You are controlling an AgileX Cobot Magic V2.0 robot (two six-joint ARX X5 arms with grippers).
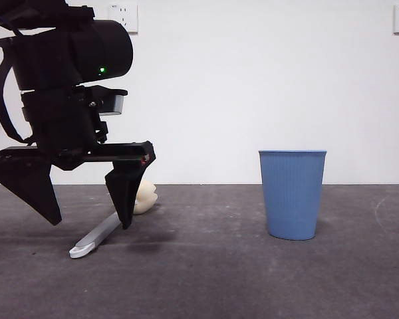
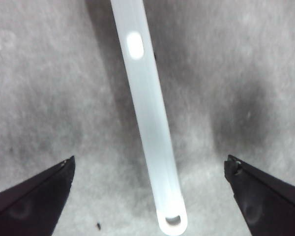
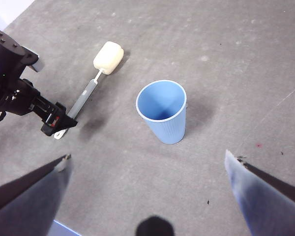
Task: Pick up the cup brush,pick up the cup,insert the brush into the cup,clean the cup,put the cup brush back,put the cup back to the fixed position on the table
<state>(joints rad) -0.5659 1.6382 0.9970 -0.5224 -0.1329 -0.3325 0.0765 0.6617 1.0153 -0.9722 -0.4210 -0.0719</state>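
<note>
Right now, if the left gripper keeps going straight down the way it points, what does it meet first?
The cup brush: its grey handle lies on the table between the left gripper's open jaws. The jaw tips would likely reach the table either side of it.

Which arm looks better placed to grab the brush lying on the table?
The left. Its hand hangs open right over the brush handle, one jaw on either side. The right hand is open too, but high above the table, nearer the cup.
</note>
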